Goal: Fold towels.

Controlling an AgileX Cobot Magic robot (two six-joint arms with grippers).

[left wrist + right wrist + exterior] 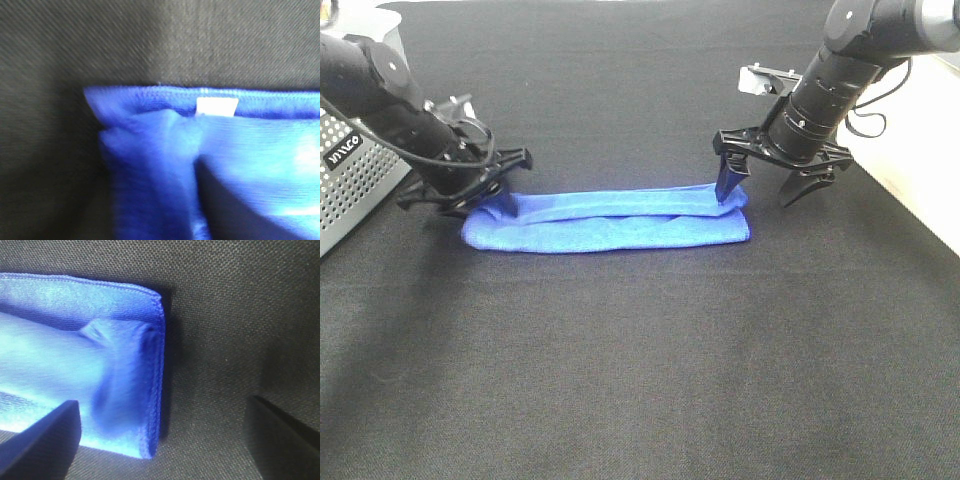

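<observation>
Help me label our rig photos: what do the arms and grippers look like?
Left arm and right arm: black, cylindrical segments. The left gripper and right gripper are black, with pointed claw-like fingers. A thin black cable loops at the left wrist.

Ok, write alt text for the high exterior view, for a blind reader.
A blue towel, folded into a long narrow strip, lies across a black cloth-covered table. The left gripper sits at its left end; the right gripper, open, has one finger over the right end and the other beyond it.

Black cloth tabletop [640,380], perforated grey box [350,185], pale surface [923,160] beyond
</observation>
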